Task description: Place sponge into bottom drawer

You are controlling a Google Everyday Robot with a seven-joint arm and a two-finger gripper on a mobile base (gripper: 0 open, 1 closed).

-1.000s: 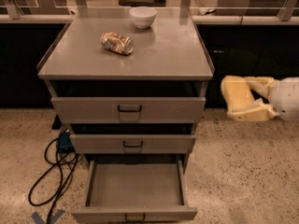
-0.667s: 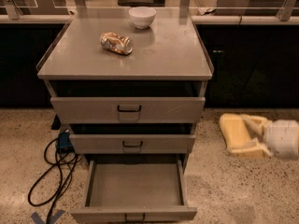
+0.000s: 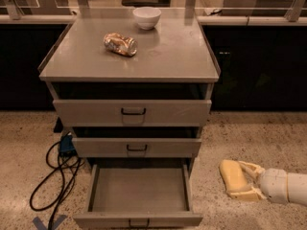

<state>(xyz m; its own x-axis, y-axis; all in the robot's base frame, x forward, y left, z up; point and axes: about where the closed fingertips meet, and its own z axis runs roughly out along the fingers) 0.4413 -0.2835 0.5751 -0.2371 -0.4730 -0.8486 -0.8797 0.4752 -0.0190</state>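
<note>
- The small pale-yellow foam sponge (image 3: 232, 175) is a rectangular block with rounded corners and a matte, even surface. It looks slightly darker along its lower edge.
- The sponge hangs above the speckled stone floor (image 3: 249, 138), low on the right. It is just beside the bottom drawer (image 3: 139, 189) and outside that drawer's right wall.
- The robot's cream-coloured two-finger gripper (image 3: 238, 180) reaches in from the right edge and is clamped on the sponge, one finger above it and one below.
- The bottom drawer is a wide, flat grey metal tray with low side walls. It is pulled out, its grey floor in plain view, and a small black handle sits on its narrow front panel.
- The arm behind the gripper is cut off by the right edge.
- The fingers cover the sponge's right end.
- The bottom drawer's front panel meets the lower edge.
- The gaps above the two upper grey drawers are too dark to see into.
- A white bowl (image 3: 147, 17) and a crushed shiny can (image 3: 120, 43) sit apart on the grey cabinet top (image 3: 182, 56).
</note>
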